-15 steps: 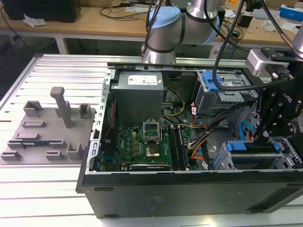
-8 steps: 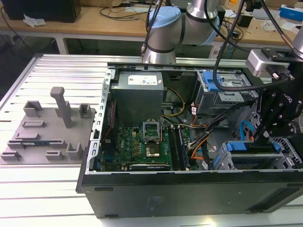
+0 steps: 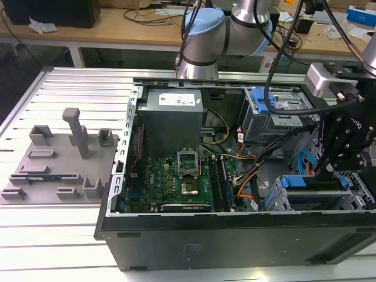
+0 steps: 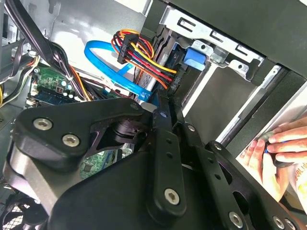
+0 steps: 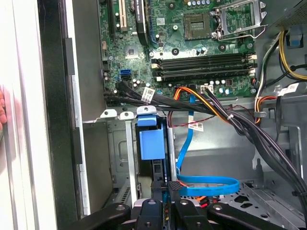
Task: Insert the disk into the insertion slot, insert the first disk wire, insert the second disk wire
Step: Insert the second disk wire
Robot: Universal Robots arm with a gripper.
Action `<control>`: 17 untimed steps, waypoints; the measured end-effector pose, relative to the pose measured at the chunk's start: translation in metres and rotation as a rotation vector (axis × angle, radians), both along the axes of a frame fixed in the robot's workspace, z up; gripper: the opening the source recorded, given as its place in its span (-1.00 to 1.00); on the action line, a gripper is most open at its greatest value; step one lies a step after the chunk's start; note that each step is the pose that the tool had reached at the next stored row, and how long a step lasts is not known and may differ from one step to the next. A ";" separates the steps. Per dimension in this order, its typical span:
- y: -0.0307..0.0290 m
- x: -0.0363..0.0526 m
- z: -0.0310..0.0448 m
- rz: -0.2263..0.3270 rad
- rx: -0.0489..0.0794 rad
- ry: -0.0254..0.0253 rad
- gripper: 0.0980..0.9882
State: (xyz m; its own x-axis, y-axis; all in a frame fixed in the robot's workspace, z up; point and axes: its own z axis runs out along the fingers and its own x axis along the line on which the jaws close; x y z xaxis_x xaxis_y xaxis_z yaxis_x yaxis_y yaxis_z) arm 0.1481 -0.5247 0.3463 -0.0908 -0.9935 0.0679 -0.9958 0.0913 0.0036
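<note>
While the black claw (image 5: 165, 203) sits low by the grey metal insertion slot (image 3: 352, 197), its fingers look nearly closed on a thin blue wire (image 5: 206, 186), though that is hard to tell. The disk (image 3: 311, 183), with blue plastic rails, rests inside the slot. The bendy flat wire could slip or kink if pushed crooked.

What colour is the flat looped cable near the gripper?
Bright blue. The flat cable shows best in the first wrist view, curling in a loop just beyond the gripper.
</note>
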 end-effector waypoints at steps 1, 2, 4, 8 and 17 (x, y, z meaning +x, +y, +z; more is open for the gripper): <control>0.0000 0.0000 -0.0003 0.000 0.000 0.0000 -0.85; 0.0000 0.0000 -0.0007 0.000 0.000 0.0000 -0.85; 0.0000 0.0000 -0.0015 0.000 0.000 0.0000 -0.85; 0.0000 0.0000 -0.0030 0.001 0.000 0.0000 -0.85; -0.0017 0.0000 -0.0052 0.001 0.000 0.0001 -0.85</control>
